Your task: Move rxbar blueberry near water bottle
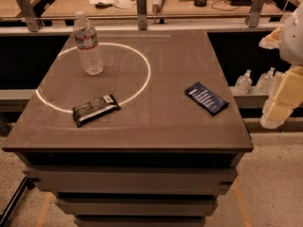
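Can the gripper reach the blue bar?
Probably yes. The gripper hangs just off the table on its right side, and the rxbar blueberry lies flat near that edge with nothing between them.

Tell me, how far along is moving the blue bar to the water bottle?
Nothing looks done yet: the rxbar blueberry lies flat near the table's right edge, far from the water bottle standing back left. Nothing is in hand; the gripper hangs off the table's right side, clear of the bar. Left: grasp, carry, set down by the bottle.
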Tool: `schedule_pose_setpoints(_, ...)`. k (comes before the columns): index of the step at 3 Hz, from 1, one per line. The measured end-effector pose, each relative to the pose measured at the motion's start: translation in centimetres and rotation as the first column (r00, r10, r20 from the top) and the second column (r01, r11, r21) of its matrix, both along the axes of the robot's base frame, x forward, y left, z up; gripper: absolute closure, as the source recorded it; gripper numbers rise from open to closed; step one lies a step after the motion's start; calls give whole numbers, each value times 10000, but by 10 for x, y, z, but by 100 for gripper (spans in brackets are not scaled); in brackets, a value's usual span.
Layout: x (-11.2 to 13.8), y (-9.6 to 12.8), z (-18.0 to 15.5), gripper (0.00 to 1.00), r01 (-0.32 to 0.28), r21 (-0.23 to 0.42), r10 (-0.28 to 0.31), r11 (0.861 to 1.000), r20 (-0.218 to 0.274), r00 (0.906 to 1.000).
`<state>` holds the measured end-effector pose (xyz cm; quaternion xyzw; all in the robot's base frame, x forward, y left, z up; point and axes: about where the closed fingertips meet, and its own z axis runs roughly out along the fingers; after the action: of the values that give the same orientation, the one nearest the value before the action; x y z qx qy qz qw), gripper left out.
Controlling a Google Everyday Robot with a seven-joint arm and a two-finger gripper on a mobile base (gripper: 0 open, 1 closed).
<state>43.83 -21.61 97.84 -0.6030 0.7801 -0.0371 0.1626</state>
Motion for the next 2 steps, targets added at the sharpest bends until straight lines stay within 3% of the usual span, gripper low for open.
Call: schedule_pose_setpoints(2, 14, 6, -5, 0, -78, 331, 77, 9994, 35, 10000)
